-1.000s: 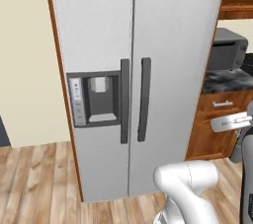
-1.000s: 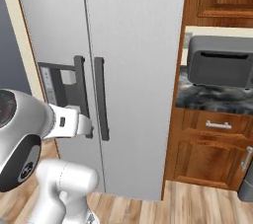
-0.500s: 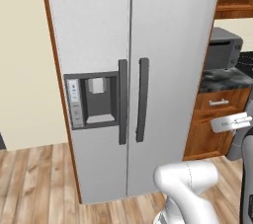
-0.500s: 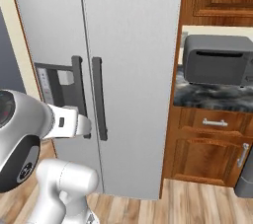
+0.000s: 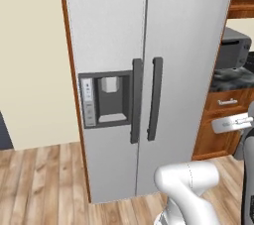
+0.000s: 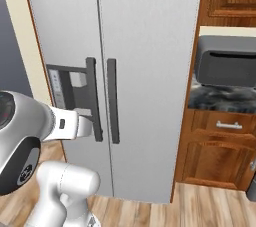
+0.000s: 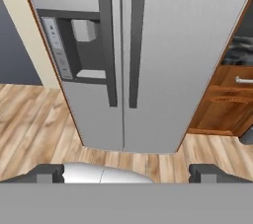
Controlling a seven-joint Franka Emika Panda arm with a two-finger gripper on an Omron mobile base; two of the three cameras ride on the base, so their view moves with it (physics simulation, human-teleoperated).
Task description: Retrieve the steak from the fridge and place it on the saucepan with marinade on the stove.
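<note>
Fridge point(image 5: 149, 70) shut, both doors closed. Gripper point(image 7: 126, 173) spread wide, holding nothing, well short of it. Best lined up square on the right door's dark handle point(image 7: 137, 48) before closing in.

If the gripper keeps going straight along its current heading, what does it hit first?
Probably the fridge: the hand view looks at its shut doors, with the two dark handles either side of centre. The gripper has its jaws open, and nothing stands between. It may meet bare door beside the handles; depth is unclear.

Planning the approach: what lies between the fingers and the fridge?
Bare wood floor in the hand view; open fingers stand well short of the closed fridge.
</note>
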